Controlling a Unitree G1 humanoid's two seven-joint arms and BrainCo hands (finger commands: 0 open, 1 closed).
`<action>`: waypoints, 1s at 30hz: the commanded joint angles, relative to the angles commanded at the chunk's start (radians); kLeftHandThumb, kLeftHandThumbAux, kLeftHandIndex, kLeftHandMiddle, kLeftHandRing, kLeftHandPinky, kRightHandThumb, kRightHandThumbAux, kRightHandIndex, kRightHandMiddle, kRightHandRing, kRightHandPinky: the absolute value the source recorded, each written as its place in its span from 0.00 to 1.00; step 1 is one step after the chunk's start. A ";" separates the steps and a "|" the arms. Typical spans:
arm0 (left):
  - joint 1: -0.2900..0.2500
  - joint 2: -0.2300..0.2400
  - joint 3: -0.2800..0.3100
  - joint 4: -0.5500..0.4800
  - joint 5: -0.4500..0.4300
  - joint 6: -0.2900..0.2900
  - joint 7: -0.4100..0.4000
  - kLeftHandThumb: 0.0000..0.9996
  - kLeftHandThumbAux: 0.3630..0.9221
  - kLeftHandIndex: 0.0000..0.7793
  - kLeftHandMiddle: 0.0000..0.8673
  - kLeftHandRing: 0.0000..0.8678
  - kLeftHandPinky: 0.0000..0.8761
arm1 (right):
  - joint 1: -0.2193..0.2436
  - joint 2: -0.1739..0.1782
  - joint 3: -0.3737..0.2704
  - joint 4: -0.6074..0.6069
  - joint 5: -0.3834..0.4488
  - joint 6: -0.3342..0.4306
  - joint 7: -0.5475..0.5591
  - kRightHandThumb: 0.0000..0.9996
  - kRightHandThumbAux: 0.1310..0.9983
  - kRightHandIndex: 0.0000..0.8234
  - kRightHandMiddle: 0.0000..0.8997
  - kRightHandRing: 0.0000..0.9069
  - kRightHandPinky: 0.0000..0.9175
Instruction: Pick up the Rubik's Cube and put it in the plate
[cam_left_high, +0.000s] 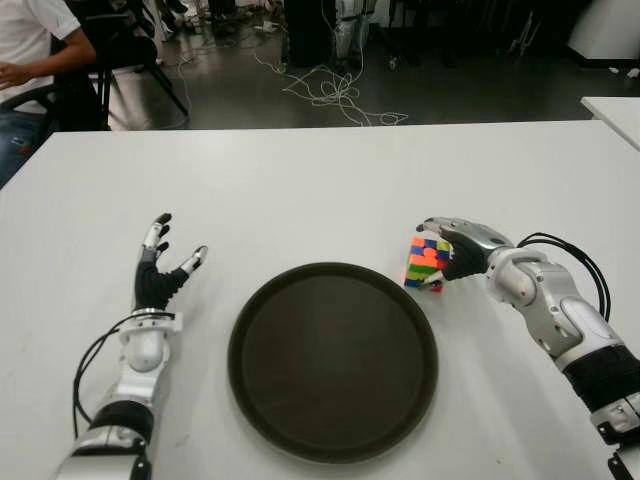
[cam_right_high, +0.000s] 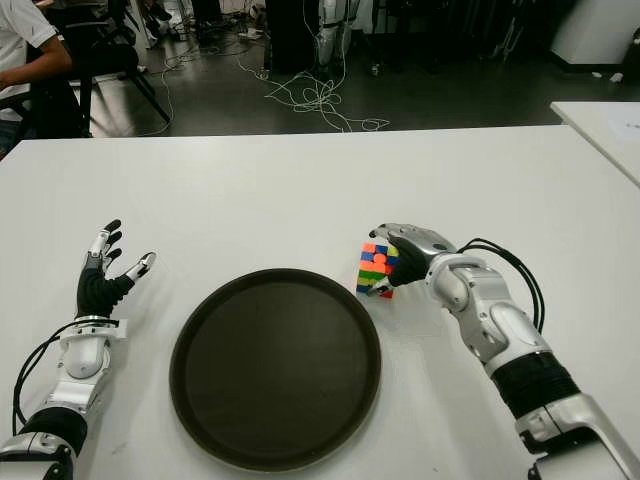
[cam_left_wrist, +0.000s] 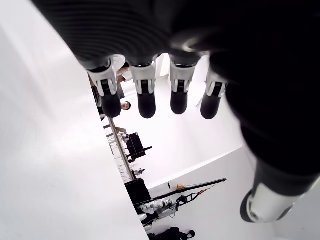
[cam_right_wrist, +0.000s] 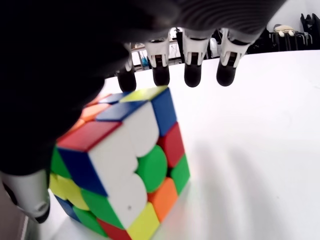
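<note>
While the multicoloured plastic Rubik's Cube (cam_left_high: 427, 263) sits on the white worktop (cam_left_high: 320, 180) just beside the outer rim of the round dark brown plate (cam_left_high: 333, 360), on the robot's right side of it, the right robot hand (cam_left_high: 452, 251) is at the cube with its fingers (cam_right_wrist: 192, 60) reaching over the top and a thumb showing low down at one lower corner in the right wrist view. Whether the fingers press on the cube I cannot tell; in that view their tips show beyond its top edge with the worktop behind them, so the hand reads as cupped around the cube, not clamped on it, and the cube looks to be standing on the worktop, slightly tilted perhaps. The left robot hand (cam_left_high: 160, 270) shows well to the left of the plate, fingers spread and holding nothing. As for handling, I judge the cube to be light, rigid and not fragile, but its glossy faces are likely slippery and its layers may twist under an uneven squeeze. A hold across two opposite flat faces, near their middles, with thumb against fingers, seems safest; pinching at corners or edges risks it rotating out.
</note>
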 joint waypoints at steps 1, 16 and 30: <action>0.000 0.000 0.000 0.000 -0.001 -0.002 -0.003 0.39 0.54 0.05 0.09 0.06 0.02 | 0.000 0.001 0.000 -0.001 0.001 0.002 0.001 0.00 0.56 0.00 0.00 0.00 0.00; 0.001 -0.001 0.003 -0.002 -0.008 -0.001 -0.014 0.40 0.56 0.05 0.08 0.05 0.02 | 0.001 0.004 0.009 0.006 -0.004 0.013 -0.012 0.00 0.54 0.00 0.00 0.00 0.00; -0.001 0.002 -0.002 0.001 0.007 0.006 0.011 0.39 0.54 0.05 0.08 0.04 0.01 | -0.003 0.009 0.017 0.021 -0.007 0.022 -0.024 0.00 0.51 0.00 0.00 0.00 0.00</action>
